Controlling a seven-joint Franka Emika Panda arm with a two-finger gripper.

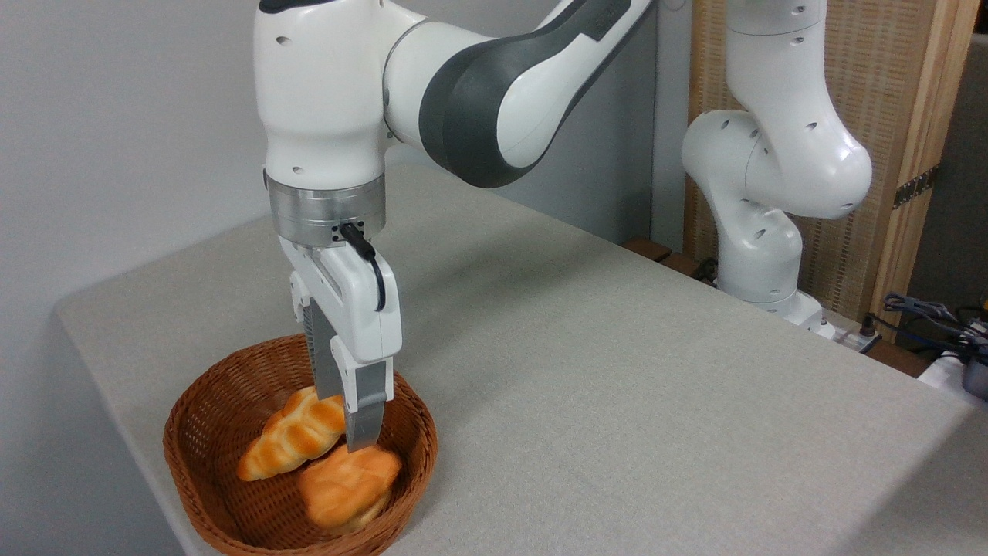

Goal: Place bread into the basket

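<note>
We are hovering the gripper, its opening hidden from us, just above the bun lying in the basket beside the braided loaf, free to lift without dragging either out.

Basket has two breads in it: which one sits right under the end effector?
The round bun with the swirled top, at the front of the basket. The end effector reaches down to its top edge; the long braided loaf lies to its left.

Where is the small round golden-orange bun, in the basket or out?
In: the bun lies inside the round brown wicker basket, beside a long braided loaf.
</note>
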